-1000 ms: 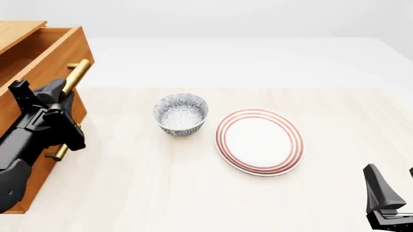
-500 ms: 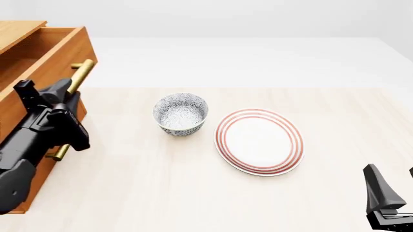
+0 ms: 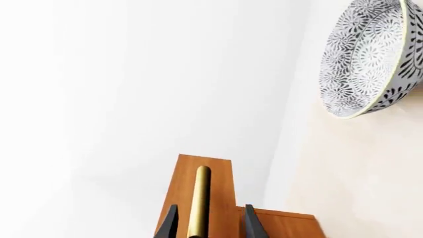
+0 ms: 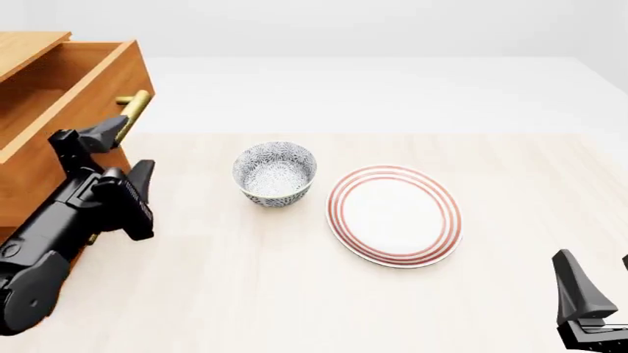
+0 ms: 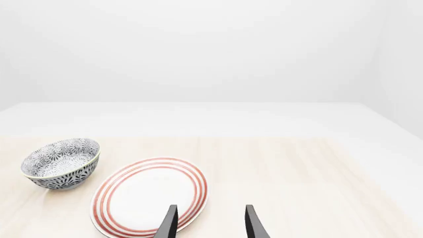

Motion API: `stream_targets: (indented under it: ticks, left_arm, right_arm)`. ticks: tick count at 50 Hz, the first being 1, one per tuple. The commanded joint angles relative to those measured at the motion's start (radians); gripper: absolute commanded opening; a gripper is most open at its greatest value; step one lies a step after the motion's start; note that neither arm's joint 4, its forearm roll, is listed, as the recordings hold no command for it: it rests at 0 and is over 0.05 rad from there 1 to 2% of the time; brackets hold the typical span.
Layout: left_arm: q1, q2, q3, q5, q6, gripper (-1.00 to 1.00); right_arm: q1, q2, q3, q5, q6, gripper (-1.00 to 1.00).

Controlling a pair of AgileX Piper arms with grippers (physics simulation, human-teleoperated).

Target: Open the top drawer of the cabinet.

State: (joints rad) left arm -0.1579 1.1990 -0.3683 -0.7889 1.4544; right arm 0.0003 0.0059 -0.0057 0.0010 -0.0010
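Two fingers of your left gripper [image 3: 208,225] straddle the brass handle [image 3: 199,198] in the left wrist view, spread and not pinching; keep the bar centred and draw straight back. From the front, the top drawer [image 4: 73,95] already stands well out of the cabinet [image 4: 25,44] at the counter's [image 4: 294,287] far left, which the wrist view cannot show. Your right wrist view shows only bowl [image 5: 61,162] and plate [image 5: 148,196], with the right gripper [image 5: 208,223] released and idle

Smooth wood cabinet [image 4: 59,88], shiny brass handle [image 3: 198,203], seemingly glazed ceramic bowl [image 4: 275,173].
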Motion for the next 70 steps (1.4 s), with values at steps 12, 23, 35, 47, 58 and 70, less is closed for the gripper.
stream_targets:
  ticks: [12,23,35,47,58,70]
  left_arm:
    - [-0.105,-0.048,0.025,0.096,-0.023,1.00]
    - [-0.084,-0.120,0.128,0.012,0.028,1.00]
    - [-0.142,-0.195,0.105,0.097,-0.065,1.00]
    - [-0.126,-0.399,0.014,0.390,-0.295,1.00]
    - [-0.083,-0.482,-0.049,0.576,-0.506,1.00]
    - [-0.023,-0.546,-0.119,0.715,-0.785,1.00]
  right_arm:
    - [0.000,-0.001,0.001,-0.001,0.000,1.00]
    - [0.000,-0.001,0.001,-0.001,0.000,1.00]
    - [0.000,-0.001,0.001,-0.001,0.000,1.00]
    - [0.000,-0.001,0.001,-0.001,0.000,1.00]
    - [0.000,-0.001,0.001,-0.001,0.000,1.00]
    - [0.000,-0.001,0.001,-0.001,0.000,1.00]
